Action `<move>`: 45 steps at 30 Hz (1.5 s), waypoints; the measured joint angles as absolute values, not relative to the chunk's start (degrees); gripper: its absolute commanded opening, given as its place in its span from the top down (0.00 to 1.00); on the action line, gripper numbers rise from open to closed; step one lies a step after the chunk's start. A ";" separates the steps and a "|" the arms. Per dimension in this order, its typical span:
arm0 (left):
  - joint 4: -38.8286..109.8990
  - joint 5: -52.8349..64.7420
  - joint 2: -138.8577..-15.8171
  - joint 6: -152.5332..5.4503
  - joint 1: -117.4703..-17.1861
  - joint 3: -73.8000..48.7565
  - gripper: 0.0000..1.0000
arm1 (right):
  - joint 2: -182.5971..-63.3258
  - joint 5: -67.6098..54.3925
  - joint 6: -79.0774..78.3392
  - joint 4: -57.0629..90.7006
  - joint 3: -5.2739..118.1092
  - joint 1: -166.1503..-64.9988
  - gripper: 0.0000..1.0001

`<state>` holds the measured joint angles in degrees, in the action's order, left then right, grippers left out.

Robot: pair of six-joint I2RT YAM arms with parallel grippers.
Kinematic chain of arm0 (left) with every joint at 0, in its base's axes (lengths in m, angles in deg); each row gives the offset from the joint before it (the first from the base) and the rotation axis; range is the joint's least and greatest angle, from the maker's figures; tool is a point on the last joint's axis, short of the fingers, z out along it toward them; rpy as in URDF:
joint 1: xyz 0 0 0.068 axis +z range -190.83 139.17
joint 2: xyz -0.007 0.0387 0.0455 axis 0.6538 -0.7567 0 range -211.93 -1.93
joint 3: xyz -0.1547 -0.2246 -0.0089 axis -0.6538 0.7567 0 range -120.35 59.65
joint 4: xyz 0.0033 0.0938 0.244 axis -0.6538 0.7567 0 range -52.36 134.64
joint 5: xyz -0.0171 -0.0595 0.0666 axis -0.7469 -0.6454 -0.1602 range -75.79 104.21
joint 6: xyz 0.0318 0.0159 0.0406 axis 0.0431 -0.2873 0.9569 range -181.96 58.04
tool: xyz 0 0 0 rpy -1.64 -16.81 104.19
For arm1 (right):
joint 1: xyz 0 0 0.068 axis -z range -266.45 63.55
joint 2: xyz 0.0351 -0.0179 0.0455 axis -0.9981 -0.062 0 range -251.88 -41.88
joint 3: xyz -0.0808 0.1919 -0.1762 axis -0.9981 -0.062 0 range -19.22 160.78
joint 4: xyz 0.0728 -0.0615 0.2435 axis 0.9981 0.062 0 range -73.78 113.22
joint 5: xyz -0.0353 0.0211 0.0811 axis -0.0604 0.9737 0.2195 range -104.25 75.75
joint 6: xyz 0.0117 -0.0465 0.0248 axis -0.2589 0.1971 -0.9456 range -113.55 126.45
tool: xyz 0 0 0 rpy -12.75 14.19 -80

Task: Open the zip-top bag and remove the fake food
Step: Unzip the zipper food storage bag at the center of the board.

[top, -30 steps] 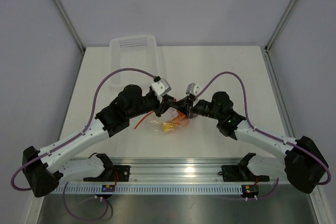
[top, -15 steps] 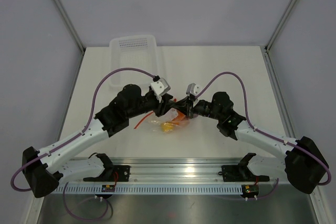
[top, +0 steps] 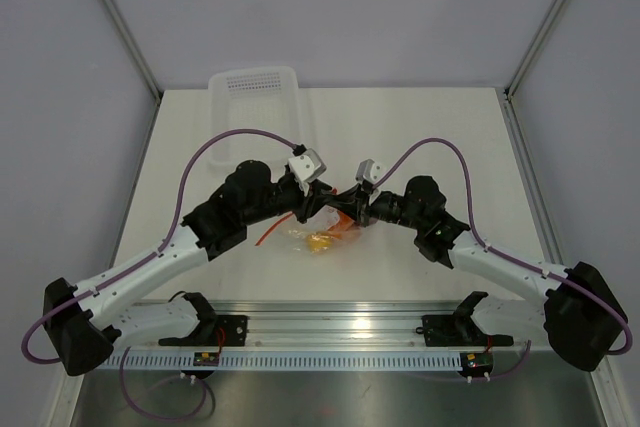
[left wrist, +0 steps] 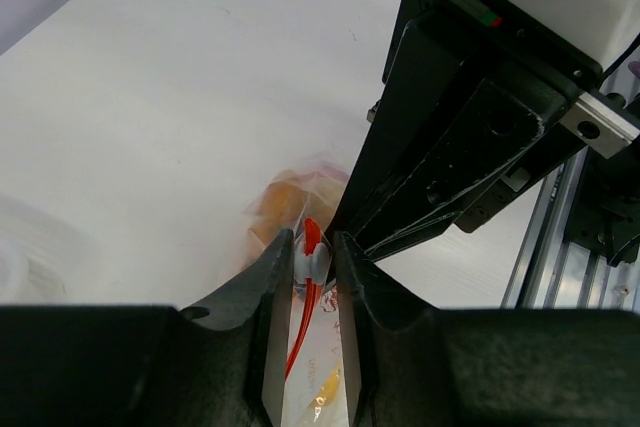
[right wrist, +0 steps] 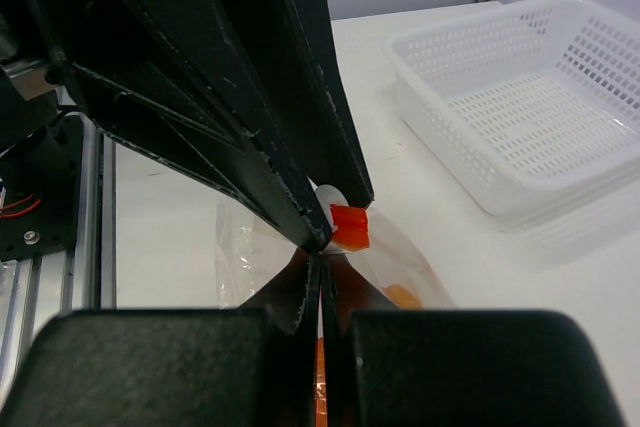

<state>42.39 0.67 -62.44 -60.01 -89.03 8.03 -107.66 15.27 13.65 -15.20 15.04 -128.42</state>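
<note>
The white table (top: 430, 137) bears a white basket (top: 254, 89) well beyond the jaws, and a clear bag (top: 298, 234) of food (top: 320, 241) just beneath them.

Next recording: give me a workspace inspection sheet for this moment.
Surface: white table, no spills seen.
Job's things: zip-top bag mid-table, fake food inside.
Clutter: white perforated basket at the far left.
End effectors: left end effector closed on the bag's zipper edge; right end effector shut on its film.
Cables: purple cables arch over both arms, untangled.
Surroundings: grey walls, aluminium rail at the near edge.
</note>
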 measured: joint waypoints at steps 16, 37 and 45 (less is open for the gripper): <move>42.68 -0.33 -63.14 -60.07 -89.03 8.03 1.00 | -106.44 14.83 11.99 -14.74 14.28 -128.42 1.00; 43.84 1.64 -63.05 -59.94 -89.32 8.03 1.00 | -100.99 15.36 6.59 -14.10 13.03 -122.87 1.00; 45.47 4.35 -63.05 -59.90 -89.30 8.05 1.00 | -99.40 15.14 2.50 -16.59 11.04 -118.52 1.00</move>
<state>45.47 4.35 -63.05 -59.90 -89.30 8.05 -99.40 15.14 2.50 -16.59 11.04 -118.52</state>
